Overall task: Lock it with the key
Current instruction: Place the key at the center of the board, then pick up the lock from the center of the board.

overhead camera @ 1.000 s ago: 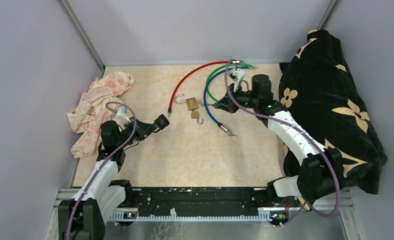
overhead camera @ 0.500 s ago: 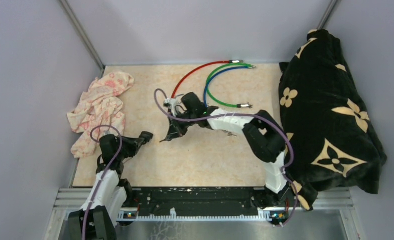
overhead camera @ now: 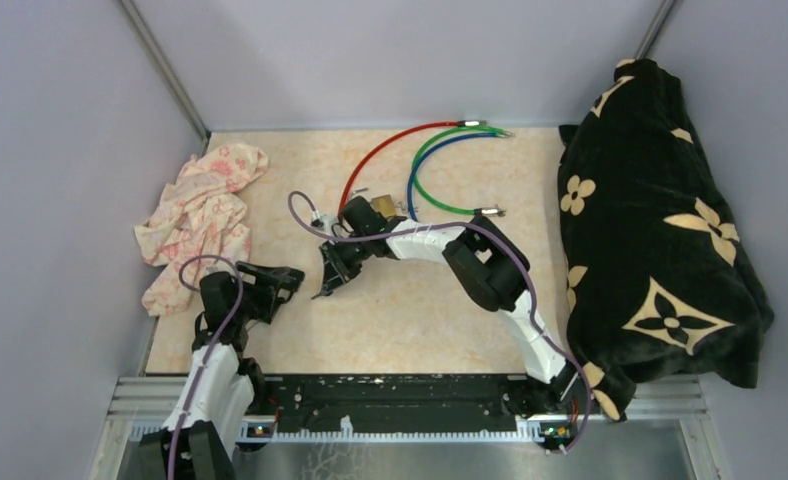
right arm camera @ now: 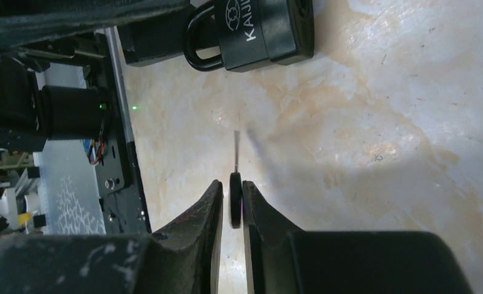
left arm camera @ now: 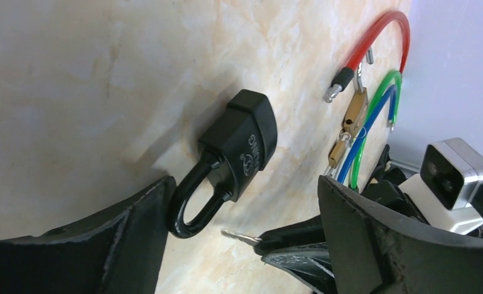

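A black padlock [left arm camera: 242,144] lies on the table with its shackle pushed into the body, also seen in the right wrist view [right arm camera: 251,30]. My left gripper [left arm camera: 245,196] stands wide open around the shackle end, touching nothing; from above it sits at lower left [overhead camera: 282,281]. My right gripper [overhead camera: 327,283] reaches across from the right and faces it. The key [right arm camera: 235,202] has its black head between the right gripper's [right arm camera: 231,187] fingers, against one finger with a thin gap to the other. Its metal blade [left arm camera: 242,235] points toward the padlock, short of it.
A brass padlock [overhead camera: 380,207] lies by the red cable [overhead camera: 380,150], green cable [overhead camera: 425,165] and blue cable [overhead camera: 413,190] at the back. A floral cloth [overhead camera: 195,215] is bunched at the left wall. A black flowered blanket [overhead camera: 660,230] fills the right side.
The right arm swung from the back right across to the left-centre with the key. The left gripper drew back toward its base and opened off the black padlock. The right jaws loosened slightly.
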### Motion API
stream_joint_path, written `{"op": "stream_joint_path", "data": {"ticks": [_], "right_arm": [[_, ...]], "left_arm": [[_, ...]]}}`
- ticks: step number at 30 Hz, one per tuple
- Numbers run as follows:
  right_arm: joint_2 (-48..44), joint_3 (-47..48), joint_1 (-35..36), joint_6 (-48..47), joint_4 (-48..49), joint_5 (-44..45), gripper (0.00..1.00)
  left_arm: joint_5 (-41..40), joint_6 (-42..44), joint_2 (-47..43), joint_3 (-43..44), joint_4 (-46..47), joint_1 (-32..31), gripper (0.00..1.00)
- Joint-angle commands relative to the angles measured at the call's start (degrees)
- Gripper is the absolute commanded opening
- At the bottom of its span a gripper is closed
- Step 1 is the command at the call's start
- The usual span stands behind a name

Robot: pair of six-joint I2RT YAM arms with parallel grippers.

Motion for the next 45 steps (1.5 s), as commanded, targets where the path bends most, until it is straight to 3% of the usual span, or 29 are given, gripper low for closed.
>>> {"op": "stream_joint_path", "data": {"ticks": [1,5,8,14,20,25,30,35,45], "right_arm": [[0.46,4.78,0.7,-1.62,-3.51,2.38,0.24],[-0.68,7.49,0.7,-6.06,-9.87,8.9,0.43],[-1.95,9.69,0.7,-8.71,-13.87,13.1,0.67],[-5.8,14.32,0.66,-12.24,-22.27,28.75,0.78],[-9.9,14.31,-3.07,-12.19,-23.44,44.65,0.83],[-6.6,17.71,-9.38,-9.19,-23.46,46.81,0.83],[-0.14,25.59,-10.64,-10.78,-25.65,49.43,0.83],[6.42,33.89,-11.01,-10.83,-29.63,53.85,0.8],[11.85,36.01,-11.09,-8.66,-30.58,51.82,0.78]], "left_arm": [[-2.16,1.59,-0.13,-0.17,-4.11,0.29,0.98],[-2.69,2.07,-0.31,-0.04,-4.76,0.33,0.99],[-2.95,2.25,-0.35,0.11,-4.99,0.33,0.99],[-3.39,2.58,-1.15,0.99,-6.91,0.34,0.99],[-2.62,2.88,-2.28,3.82,-12.54,0.34,0.99],[-3.12,2.27,-4.33,5.8,-19.36,0.81,0.99],[-3.95,3.15,-5.17,7.81,-23.12,1.87,0.99],[-4.26,5.53,-5.74,9.5,-21.62,2.59,0.99],[-5.54,12.55,-6.09,13.05,-18.63,2.61,0.99]]}}
